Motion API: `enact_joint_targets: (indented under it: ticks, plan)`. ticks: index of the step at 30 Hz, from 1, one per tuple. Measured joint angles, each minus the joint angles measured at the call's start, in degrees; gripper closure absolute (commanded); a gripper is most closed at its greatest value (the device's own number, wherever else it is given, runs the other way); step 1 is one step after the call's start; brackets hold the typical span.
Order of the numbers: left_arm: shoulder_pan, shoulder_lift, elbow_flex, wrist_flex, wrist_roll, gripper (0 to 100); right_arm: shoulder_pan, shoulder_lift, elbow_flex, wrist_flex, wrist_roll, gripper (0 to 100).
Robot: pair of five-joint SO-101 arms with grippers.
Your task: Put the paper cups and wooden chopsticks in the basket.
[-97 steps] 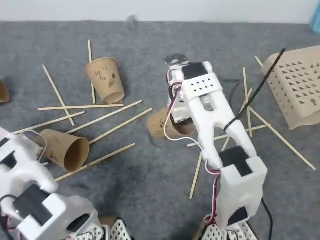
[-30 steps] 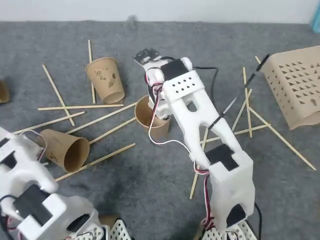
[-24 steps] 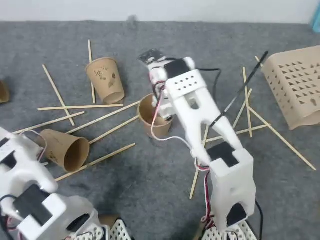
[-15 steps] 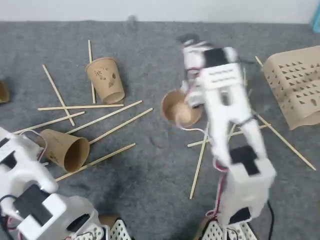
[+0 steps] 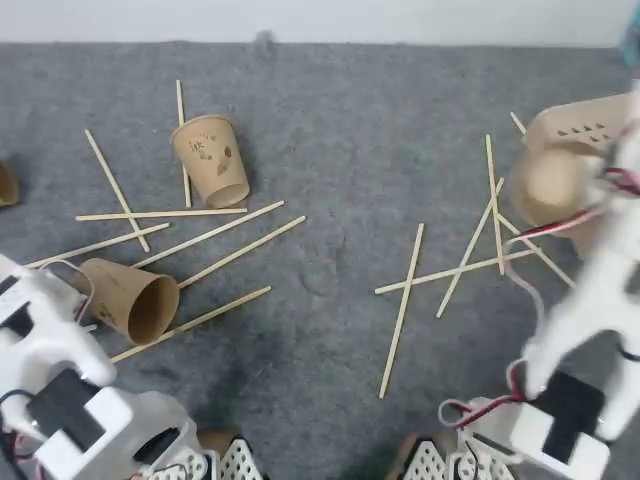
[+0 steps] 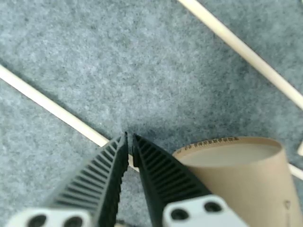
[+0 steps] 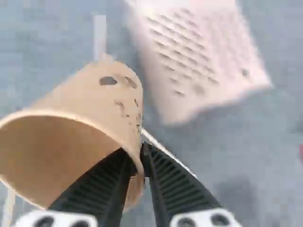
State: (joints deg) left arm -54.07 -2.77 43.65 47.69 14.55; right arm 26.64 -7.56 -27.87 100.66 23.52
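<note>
Entry: one beige perforated plastic basket (image 5: 590,120) on a grey felt table cover (image 5: 330,120). We record one brown paper cup (image 7: 71,137) held just beside the basket. The right gripper (image 7: 140,149) is closed on its rim, one finger inside the wall and one outside. The right wrist view shows this grip plainly, while the high view blurs it. Near the basket we count several pale wooden chopsticks (image 5: 403,305) lying crossed on the cover. Well apart from the basket, the high view adds a printed brown paper cup (image 5: 212,160), a brown paper cup on its side (image 5: 130,298) and a further scatter of chopsticks (image 5: 210,235). The left wrist view shows the left gripper (image 6: 129,139), its jaws pressed together and holding nothing. Its tips sit over a single wooden chopstick (image 6: 52,106), with a nearby brown paper cup (image 6: 236,175) just beside them.
</note>
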Motion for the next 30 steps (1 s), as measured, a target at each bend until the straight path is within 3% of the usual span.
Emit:
enact_joint_targets:
  ticks: [6, 14, 22, 30]
  plan:
    - [0.00, 0.00, 0.00, 0.00, 0.00, 99, 14.68, 7.47, 0.00, 0.00, 8.88, 99.1]
    - [0.00, 0.00, 0.00, 0.00, 0.00, 99, 27.87, 19.60, 0.00, -3.69, 17.05, 99.1]
    - [0.00, 0.00, 0.00, 0.00, 0.00, 99, 35.25, 23.82, 0.00, -4.13, 24.88, 99.1]
    - [0.00, 0.00, 0.00, 0.00, 0.00, 99, 38.77, 28.66, 0.00, -8.44, 27.43, 98.6]
